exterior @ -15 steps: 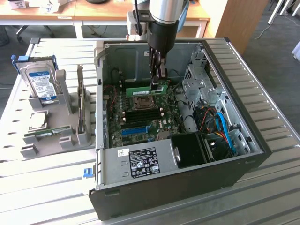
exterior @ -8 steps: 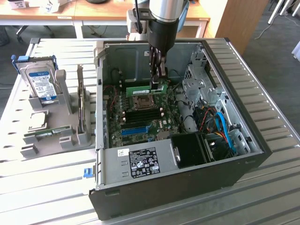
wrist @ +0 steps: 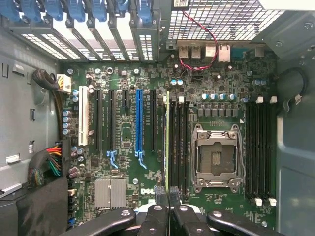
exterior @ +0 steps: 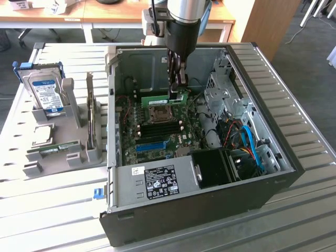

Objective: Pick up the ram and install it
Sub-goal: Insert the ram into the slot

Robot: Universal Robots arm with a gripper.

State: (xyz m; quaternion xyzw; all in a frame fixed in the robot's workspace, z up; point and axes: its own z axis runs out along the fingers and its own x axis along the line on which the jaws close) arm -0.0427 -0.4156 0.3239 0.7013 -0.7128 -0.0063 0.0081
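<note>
My jaws pinch the ram above the motherboard in the computer case. Edge-on from the wrist, its contact with any slot is unclear.

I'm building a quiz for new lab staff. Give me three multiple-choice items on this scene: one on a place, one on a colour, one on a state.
1. Where is the hand? A inside the open computer case; B beside it; C behind it.
2. The hard drive label is: A red; B blue; C yellow.
3. The hand is: A open, empty; B shut on a cable; C shut on the ram.
Answers: 1 A, it hangs over the motherboard; 2 B, the label shows blue; 3 C, its fingers pinch the green stick.
</note>
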